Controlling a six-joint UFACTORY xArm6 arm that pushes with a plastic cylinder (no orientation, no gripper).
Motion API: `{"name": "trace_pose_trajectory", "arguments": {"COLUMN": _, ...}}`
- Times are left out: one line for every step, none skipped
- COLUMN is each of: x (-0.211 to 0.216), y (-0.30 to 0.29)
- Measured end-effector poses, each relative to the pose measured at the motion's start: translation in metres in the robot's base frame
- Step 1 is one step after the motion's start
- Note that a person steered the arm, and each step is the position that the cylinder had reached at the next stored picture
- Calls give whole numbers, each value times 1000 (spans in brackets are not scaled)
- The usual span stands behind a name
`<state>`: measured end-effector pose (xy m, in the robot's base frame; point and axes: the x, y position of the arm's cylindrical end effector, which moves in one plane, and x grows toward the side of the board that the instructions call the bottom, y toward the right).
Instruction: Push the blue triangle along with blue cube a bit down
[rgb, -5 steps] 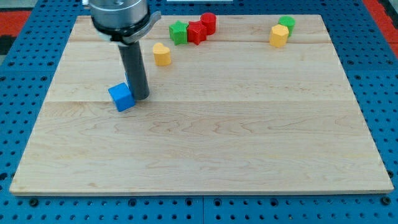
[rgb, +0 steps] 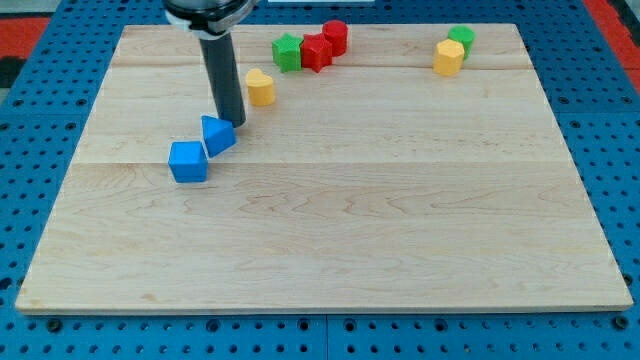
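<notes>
A blue cube (rgb: 188, 161) lies on the wooden board (rgb: 330, 200) at the left. A blue triangle (rgb: 217, 134) sits just up and right of it, touching its corner. My tip (rgb: 233, 122) is at the triangle's upper right edge, touching or almost touching it. The dark rod rises from there to the view's top.
A yellow block (rgb: 260, 87) lies just up and right of the rod. A green star-shaped block (rgb: 287, 51), a red block (rgb: 315, 52) and a red cylinder (rgb: 335, 36) cluster at the top. A yellow block (rgb: 448, 57) and a green block (rgb: 461, 39) sit at the top right.
The rod has moved up and slightly right, uncovering the blue triangle. The blue cube has shifted a little down and left.
</notes>
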<state>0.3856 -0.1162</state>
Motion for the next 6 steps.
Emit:
{"name": "trace_pose_trajectory", "arguments": {"x": 22, "y": -9}}
{"name": "trace_pose_trajectory", "arguments": {"x": 47, "y": -17}}
{"name": "trace_pose_trajectory", "arguments": {"x": 75, "y": -18}}
{"name": "trace_pose_trajectory", "arguments": {"x": 76, "y": 0}}
{"name": "trace_pose_trajectory", "arguments": {"x": 32, "y": 60}}
{"name": "trace_pose_trajectory", "arguments": {"x": -11, "y": 97}}
